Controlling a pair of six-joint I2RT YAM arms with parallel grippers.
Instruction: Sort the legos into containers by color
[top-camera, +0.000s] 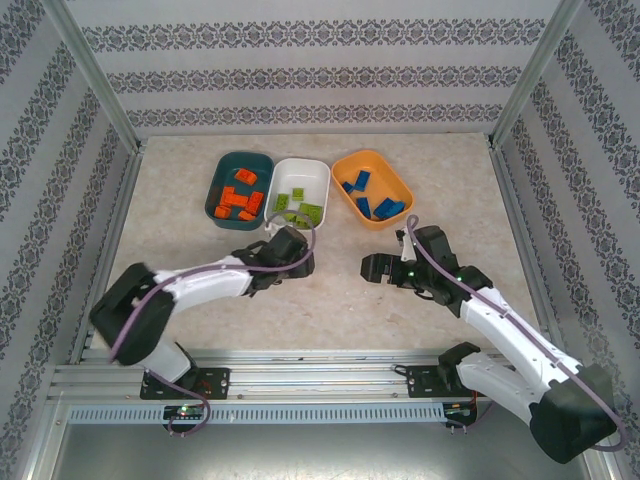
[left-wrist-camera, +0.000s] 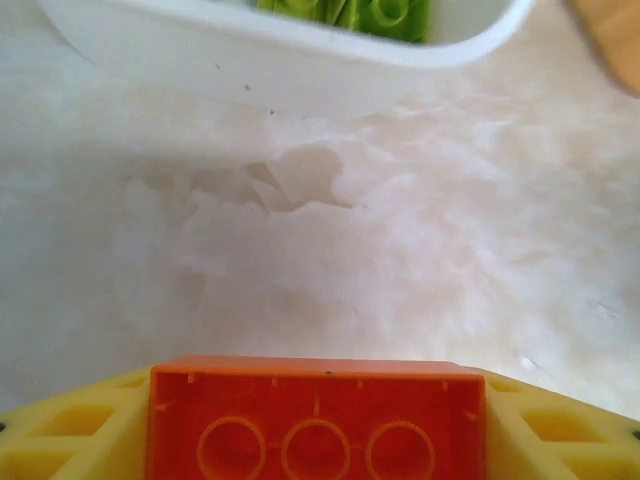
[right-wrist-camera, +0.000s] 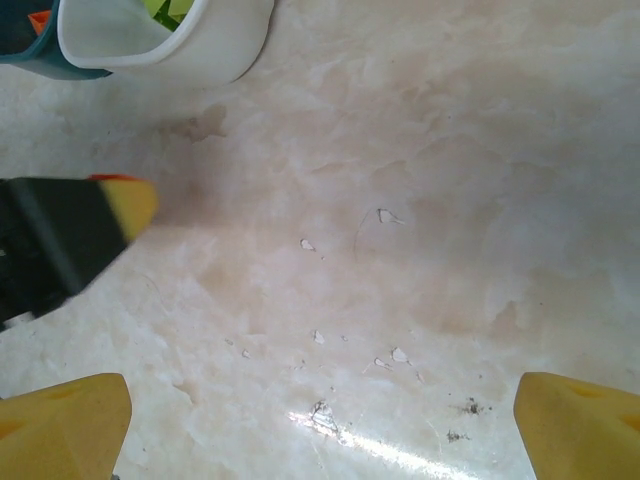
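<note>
Left hand (top-camera: 285, 240) grips orange lego (left-wrist-camera: 316, 415), underside showing.

There are three trays, a dark teal tray (top-camera: 240, 156), a white tray (top-camera: 312, 172) and an orange tray (top-camera: 396, 180), with about six orange-red bricks (top-camera: 240, 203), about five lime green bricks (top-camera: 298, 205), about five blue bricks (top-camera: 375, 200) and one lone orange-red brick (left-wrist-camera: 315, 420).

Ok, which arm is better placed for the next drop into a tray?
Left. The left gripper holds an orange-red brick near the dark teal tray of orange-red bricks; the right gripper is open and empty.
</note>
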